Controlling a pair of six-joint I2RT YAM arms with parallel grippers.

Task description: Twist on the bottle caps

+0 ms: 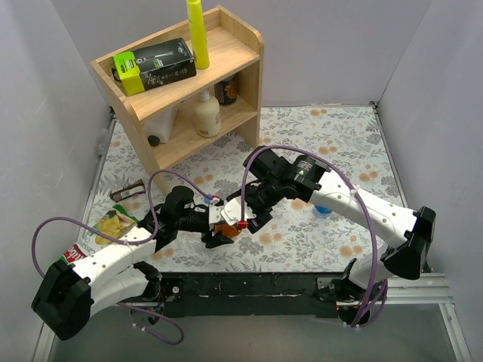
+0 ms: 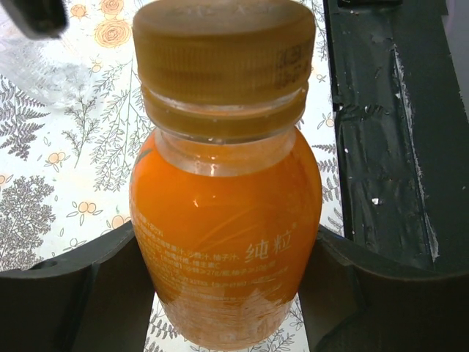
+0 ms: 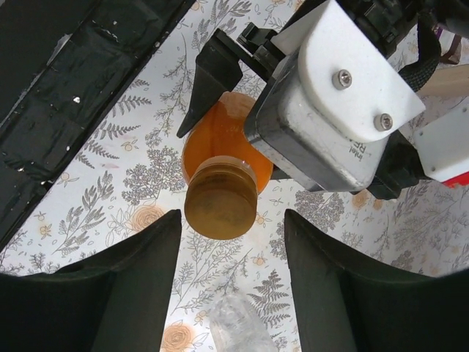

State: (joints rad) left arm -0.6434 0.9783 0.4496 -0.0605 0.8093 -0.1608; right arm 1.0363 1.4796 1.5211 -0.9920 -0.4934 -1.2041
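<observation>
Top view: left claw (image 1: 219, 232) and right claw (image 1: 253, 213) meet above the near-centre worktop (image 1: 339, 143). Left wrist: left claw clamps the orange bottle (image 2: 227, 242), orange-brown cap (image 2: 223, 51) seated. Right wrist: right claw wide, aimed at the cap; centre, close squarely, then twist.

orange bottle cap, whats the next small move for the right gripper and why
Probably ease the right gripper forward and close on the orange-brown cap. Its jaws stand open either side of the cap without touching, while the left gripper clamps the orange bottle, so it is braced for twisting.
</observation>
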